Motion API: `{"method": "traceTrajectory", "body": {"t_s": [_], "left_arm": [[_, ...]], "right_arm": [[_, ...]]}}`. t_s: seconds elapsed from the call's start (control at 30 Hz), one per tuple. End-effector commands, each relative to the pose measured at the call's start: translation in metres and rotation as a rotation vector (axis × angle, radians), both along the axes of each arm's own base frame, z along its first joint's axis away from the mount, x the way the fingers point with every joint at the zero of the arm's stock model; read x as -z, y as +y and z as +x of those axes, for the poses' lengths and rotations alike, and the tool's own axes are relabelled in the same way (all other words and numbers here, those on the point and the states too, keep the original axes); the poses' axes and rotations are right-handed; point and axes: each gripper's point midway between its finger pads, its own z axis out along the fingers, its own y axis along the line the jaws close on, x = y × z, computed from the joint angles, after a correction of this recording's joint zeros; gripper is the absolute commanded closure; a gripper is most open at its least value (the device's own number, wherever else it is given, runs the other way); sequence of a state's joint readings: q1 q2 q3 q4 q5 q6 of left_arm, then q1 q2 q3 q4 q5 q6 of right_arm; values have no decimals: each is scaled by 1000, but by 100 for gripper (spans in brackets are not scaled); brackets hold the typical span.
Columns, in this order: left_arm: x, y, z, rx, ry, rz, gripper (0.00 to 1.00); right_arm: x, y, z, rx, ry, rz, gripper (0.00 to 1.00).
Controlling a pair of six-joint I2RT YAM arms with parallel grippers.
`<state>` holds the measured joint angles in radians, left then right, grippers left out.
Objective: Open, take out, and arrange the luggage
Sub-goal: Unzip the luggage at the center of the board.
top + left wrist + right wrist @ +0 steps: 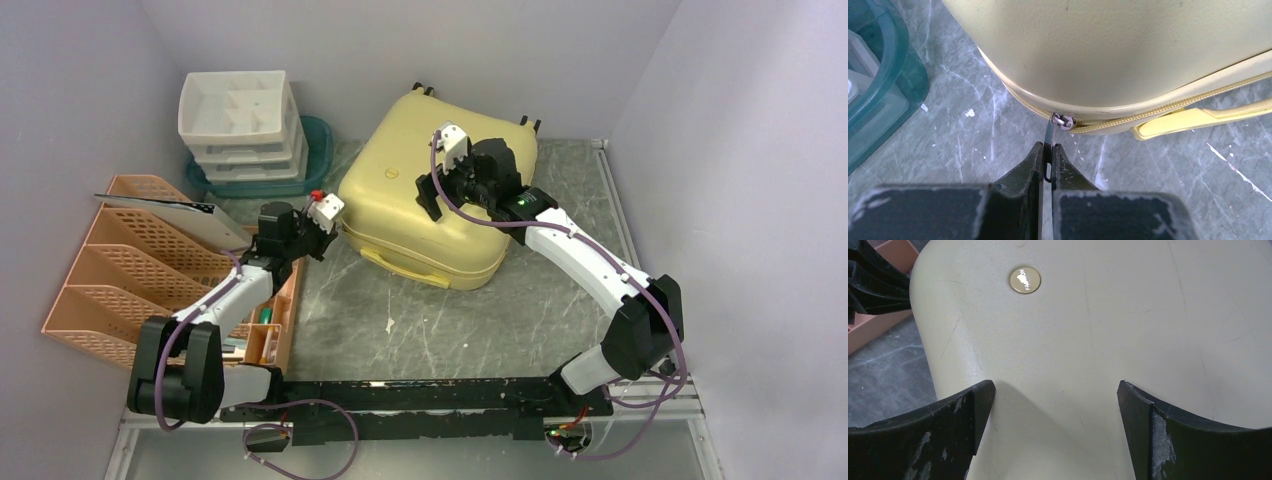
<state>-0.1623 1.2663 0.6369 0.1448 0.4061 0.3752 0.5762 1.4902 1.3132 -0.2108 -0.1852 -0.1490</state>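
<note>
The luggage [420,215], a pale yellow hard-shell case, lies flat and zipped shut on the marble table, wheels toward the back wall. At its near-left corner my left gripper [1048,146] is shut on the metal zipper pull [1050,131], which hangs from the slider [1063,121] on the yellow zip. The yellow handle [1198,118] lies just right of it. My right gripper [1055,390] is open over the lid [1098,330], fingers spread wide with nothing between them; from above it [437,188] is over the lid's middle.
A white drawer unit [240,120] stands in a teal tray [322,150] at the back left, close to the luggage corner [878,75]. An orange file organiser [130,270] fills the left side. A round logo badge [1025,280] sits on the lid.
</note>
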Motion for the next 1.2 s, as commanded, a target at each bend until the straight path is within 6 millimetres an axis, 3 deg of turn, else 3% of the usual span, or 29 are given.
{"method": "traceTrajectory", "body": {"t_s": [0.0, 0.1, 0.13, 0.2, 0.3, 0.33, 0.4, 0.43, 0.6, 0.87, 1.03, 1.17], "left_arm": [[-43, 3, 16, -34, -132, -25, 95], [-48, -3, 14, 9, -126, -26, 95], [-45, -7, 10, 48, -101, -22, 91], [-41, -20, -1, 155, -47, -24, 66], [-33, -29, -9, 265, 50, -45, 51], [-32, -29, -9, 280, 71, -56, 33], [-33, -28, -6, 291, 84, -68, 27], [-34, -27, -4, 289, 83, -65, 18], [-31, -28, 1, 318, 92, -46, 17], [-12, -33, -3, 405, 144, -25, 25], [-17, -15, 16, 227, -5, 7, 40], [-24, -6, 13, 122, -153, 66, 49]], "right_arm": [[-14, -1, -4, -22, -32, 17, 0], [-13, 0, -6, -33, -28, 16, 0], [-14, 0, -7, -37, -27, 16, 0], [-14, 1, -7, -41, -28, 16, 0], [-12, 1, -8, -43, -23, 14, 0], [-12, 1, -8, -44, -21, 14, 0], [-12, 1, -8, -45, -20, 14, 0], [-12, 1, -8, -45, -21, 13, 0], [-10, 2, -8, -48, -17, 11, 0], [-7, 2, -8, -52, -11, 7, 0], [-4, 2, -8, -54, -6, 5, 0], [-2, 3, -7, -55, 1, 3, 0]]}}
